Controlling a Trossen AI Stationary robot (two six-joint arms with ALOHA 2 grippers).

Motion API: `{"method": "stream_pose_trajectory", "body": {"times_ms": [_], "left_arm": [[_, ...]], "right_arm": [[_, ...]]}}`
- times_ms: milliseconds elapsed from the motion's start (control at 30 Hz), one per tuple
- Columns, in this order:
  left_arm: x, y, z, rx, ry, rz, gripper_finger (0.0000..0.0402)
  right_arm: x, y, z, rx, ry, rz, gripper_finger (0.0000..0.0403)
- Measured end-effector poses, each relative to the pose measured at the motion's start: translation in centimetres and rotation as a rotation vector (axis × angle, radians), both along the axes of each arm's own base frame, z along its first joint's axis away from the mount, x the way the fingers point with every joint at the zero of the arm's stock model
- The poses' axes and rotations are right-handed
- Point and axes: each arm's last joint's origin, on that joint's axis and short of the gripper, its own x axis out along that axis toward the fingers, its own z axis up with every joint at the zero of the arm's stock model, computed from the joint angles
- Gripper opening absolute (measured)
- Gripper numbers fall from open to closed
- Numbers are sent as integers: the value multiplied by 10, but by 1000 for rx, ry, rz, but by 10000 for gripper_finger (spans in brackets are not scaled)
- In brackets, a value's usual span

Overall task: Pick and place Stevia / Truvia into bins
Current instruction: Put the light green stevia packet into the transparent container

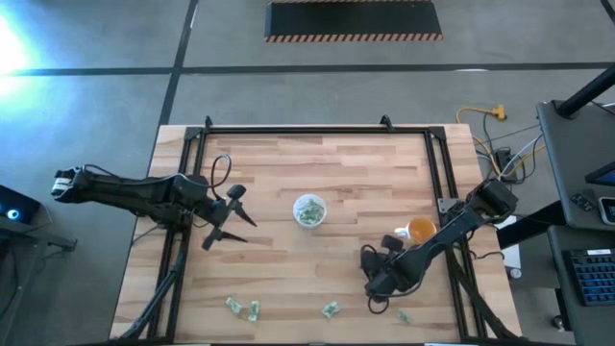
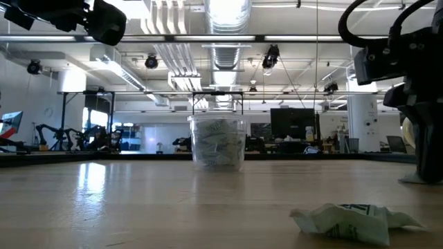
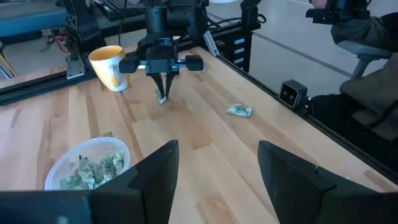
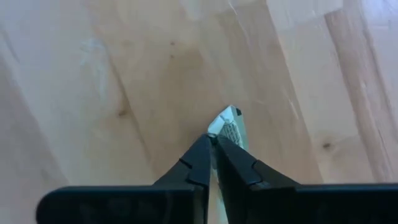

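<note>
Tabletop (image 1: 317, 173), packet (image 4: 229, 127) in right pincer (image 4: 213, 142)

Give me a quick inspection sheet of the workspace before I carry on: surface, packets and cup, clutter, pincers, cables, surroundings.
Surface: wooden table, bare in the middle.
Job's things: translucent cup near the centre, packets already inside; loose packets and one more along the near edge.
Clutter: orange cup beside the right arm.
Pincers: right pincer down at the table, shut on a packet; left pincer open, waiting left of the translucent cup.
Cables: yellow cable on the floor beyond the table's far right corner.
Surroundings: keyboard on a desk to the right; a seated person beyond the table edge.
</note>
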Motion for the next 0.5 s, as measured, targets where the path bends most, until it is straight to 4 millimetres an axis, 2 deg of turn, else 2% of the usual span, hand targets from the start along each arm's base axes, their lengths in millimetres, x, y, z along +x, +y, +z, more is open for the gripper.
{"method": "stream_pose_trajectory", "body": {"times_ms": [300, 400, 500], "left_arm": [[0, 0, -1, -36, 32, 12, 203], [-2, 0, -8, -45, 108, 19, 203], [-4, 0, -17, -80, 231, 41, 203]], "right_arm": [[11, 4, 12, -106, -81, 147, 9], [19, 6, 23, -228, -150, 252, 9], [29, 8, 38, -427, -234, 341, 9]]}}
